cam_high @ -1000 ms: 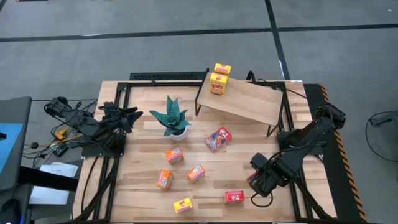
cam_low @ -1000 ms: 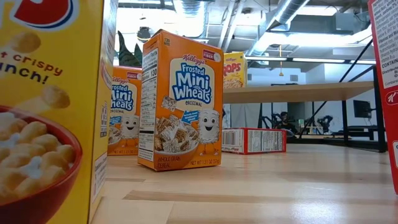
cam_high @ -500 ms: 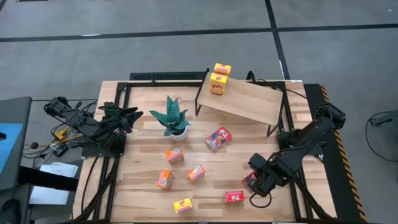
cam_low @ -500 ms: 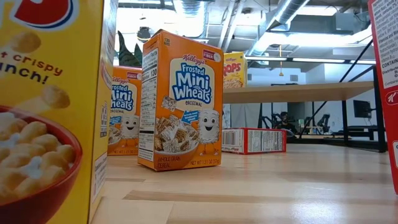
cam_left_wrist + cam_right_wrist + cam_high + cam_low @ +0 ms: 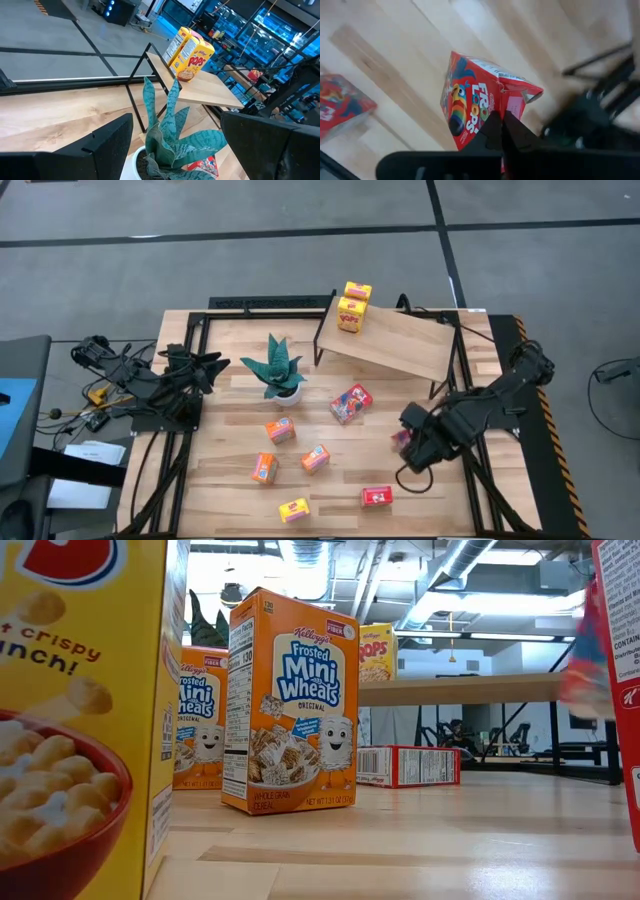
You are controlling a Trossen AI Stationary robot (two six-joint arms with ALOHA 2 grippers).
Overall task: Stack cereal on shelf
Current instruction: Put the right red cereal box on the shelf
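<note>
Red Froot Loops box (image 5: 479, 107) pinched at its top flap by right gripper (image 5: 501, 131), lifted over the table's (image 5: 230, 480) right side, near the shelf (image 5: 395, 340). Yellow Pops boxes (image 5: 352, 307) stacked on the shelf's far left end. Orange Frosted Mini Wheats box (image 5: 290, 702) upright mid-table, teal plant (image 5: 278, 368) beside. Left gripper (image 5: 175, 145) spread wide, parked at table's left, facing the plant.

Teal spiky plant (image 5: 275, 369) in white pot on slatted wooden tabletop (image 5: 230, 470), grey floor (image 5: 250, 260) around
</note>
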